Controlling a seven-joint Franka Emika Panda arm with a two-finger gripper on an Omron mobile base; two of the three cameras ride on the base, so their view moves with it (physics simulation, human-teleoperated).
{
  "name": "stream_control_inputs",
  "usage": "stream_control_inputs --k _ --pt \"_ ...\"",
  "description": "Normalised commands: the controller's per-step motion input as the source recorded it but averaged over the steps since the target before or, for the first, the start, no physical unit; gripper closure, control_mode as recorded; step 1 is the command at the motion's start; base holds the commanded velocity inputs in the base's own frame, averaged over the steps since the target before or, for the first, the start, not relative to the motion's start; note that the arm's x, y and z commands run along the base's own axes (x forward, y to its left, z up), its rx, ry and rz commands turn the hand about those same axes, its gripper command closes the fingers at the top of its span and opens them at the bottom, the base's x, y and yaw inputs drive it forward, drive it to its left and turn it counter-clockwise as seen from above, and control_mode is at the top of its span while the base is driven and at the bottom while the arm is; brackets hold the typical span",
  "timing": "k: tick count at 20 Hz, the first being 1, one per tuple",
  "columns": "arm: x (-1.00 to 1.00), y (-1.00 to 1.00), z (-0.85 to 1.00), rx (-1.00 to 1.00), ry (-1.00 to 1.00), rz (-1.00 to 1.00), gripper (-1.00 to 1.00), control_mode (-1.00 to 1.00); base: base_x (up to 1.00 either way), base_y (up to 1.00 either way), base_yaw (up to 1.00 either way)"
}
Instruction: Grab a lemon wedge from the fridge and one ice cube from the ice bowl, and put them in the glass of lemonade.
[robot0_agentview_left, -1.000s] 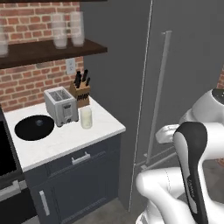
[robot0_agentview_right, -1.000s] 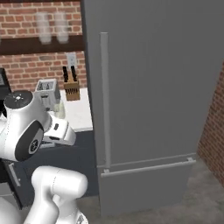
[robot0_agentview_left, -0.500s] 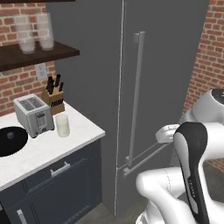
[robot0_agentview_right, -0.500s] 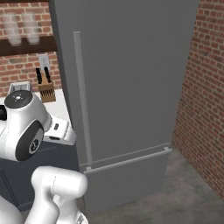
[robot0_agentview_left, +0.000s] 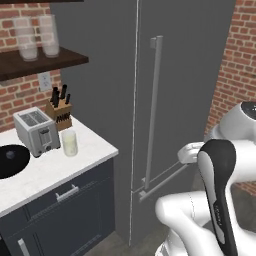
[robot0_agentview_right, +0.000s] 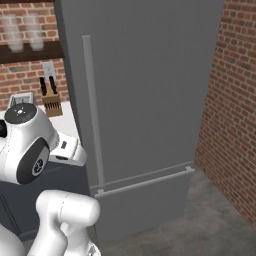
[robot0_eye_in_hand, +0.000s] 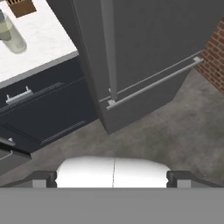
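The fridge (robot0_agentview_left: 195, 85) is finished in smooth, matt dark grey, with a pale metallic handle (robot0_agentview_left: 152, 107). A smooth white stone-like counter (robot0_agentview_left: 55, 167) and rough red brick wall (robot0_agentview_right: 232, 90) are seen. The toaster (robot0_agentview_left: 36, 131) looks brushed metal, the shelf (robot0_agentview_left: 35, 61) dark wood.

A home kitchen. A tall dark grey fridge (robot0_agentview_left: 190, 100) with a long pale vertical bar handle (robot0_agentview_left: 152, 112) and a lower freezer drawer (robot0_agentview_right: 150, 200) stands ahead of the gripper (robot0_eye_in_hand: 113, 177), between red brick walls (robot0_agentview_right: 232, 95). To the gripper's left, a white countertop (robot0_agentview_left: 55, 167) over dark cabinet drawers (robot0_agentview_left: 65, 200) carries a toaster (robot0_agentview_left: 36, 131), a knife block (robot0_agentview_left: 61, 107) and a glass of lemonade (robot0_agentview_left: 69, 143). A dark wooden shelf (robot0_agentview_left: 40, 62) above holds frosted glasses (robot0_agentview_left: 39, 36).
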Motion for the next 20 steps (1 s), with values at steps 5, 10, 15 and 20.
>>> stream_control_inputs --k 5,10,15,20 --pt "0.00 0.00 0.00 0.00 0.00 0.00 -1.00 1.00 -0.17 0.04 0.00" --pt "0.00 0.00 0.00 0.00 0.00 0.00 -1.00 1.00 -0.10 0.00 0.00" --pt "0.00 0.00 0.00 0.00 0.00 0.00 -1.00 1.00 -0.03 0.00 0.00" --pt "-0.23 0.01 0.31 0.00 -0.24 0.01 -1.00 -1.00 -0.01 0.01 0.00"
